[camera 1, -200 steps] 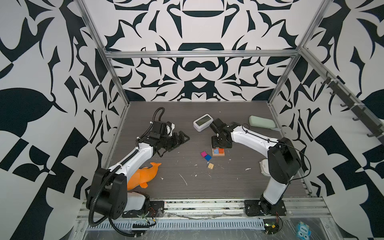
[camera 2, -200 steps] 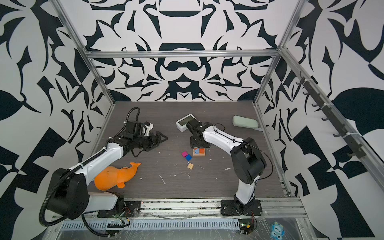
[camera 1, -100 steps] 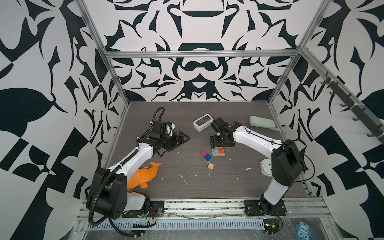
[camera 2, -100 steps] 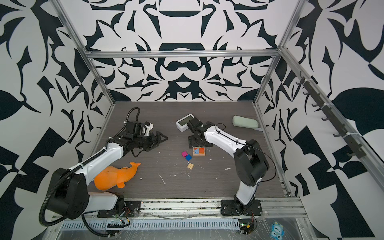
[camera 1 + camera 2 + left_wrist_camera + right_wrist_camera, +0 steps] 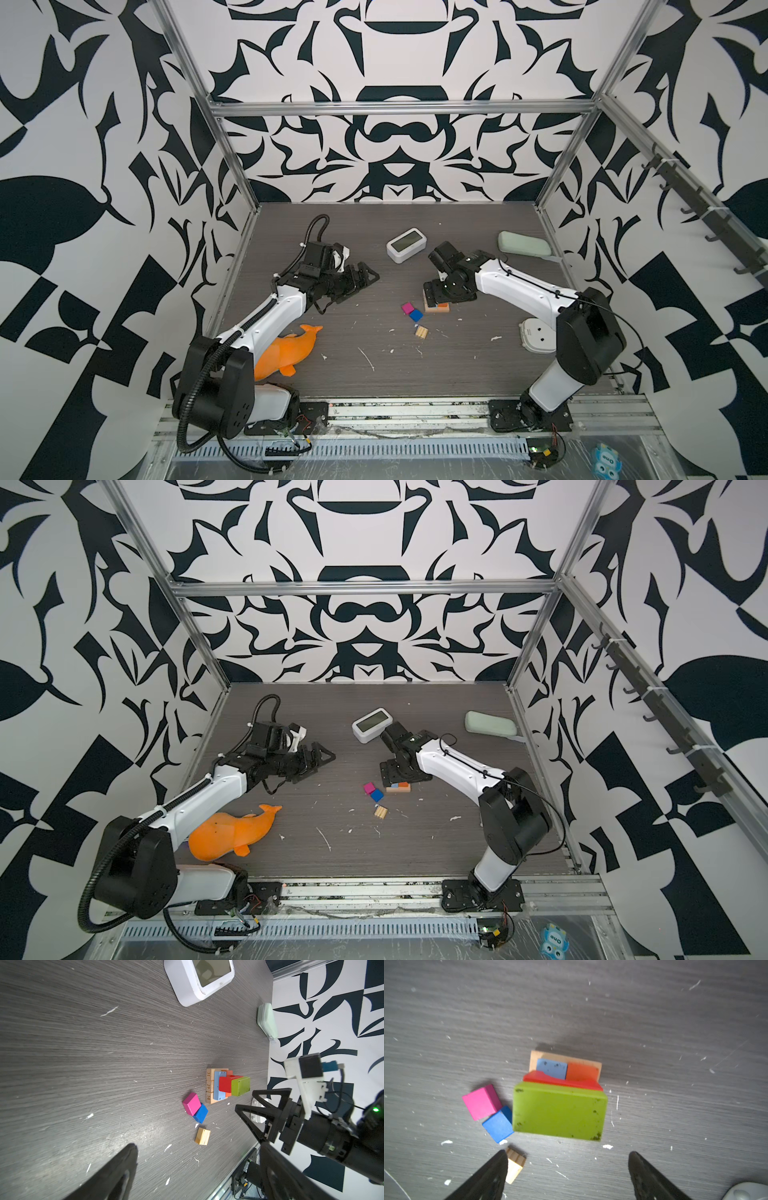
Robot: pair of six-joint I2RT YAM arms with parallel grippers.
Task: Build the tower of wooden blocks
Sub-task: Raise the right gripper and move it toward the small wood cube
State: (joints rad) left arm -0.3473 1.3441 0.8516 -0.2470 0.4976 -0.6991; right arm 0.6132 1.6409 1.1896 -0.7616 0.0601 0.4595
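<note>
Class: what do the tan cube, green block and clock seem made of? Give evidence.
Tan cube: bare wood, grain lines visible. Green block: probably painted wood, matte coat with dark chipped specks. Clock: likely smooth white plastic, rounded moulded corners.

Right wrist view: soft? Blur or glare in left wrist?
Right wrist view: soft, lime green rectangular wooden block smeared-edged. Left wrist view: sharp, numbers on tan wooden bars legible; black finger of left gripper defocused; pale sheen on grey woodgrain table.

Robotics lab test cell: aluminium frame (image 5: 399, 109), black-and-white patterned walls (image 5: 399, 166), left arm (image 5: 270, 309), right arm (image 5: 523, 286).
</note>
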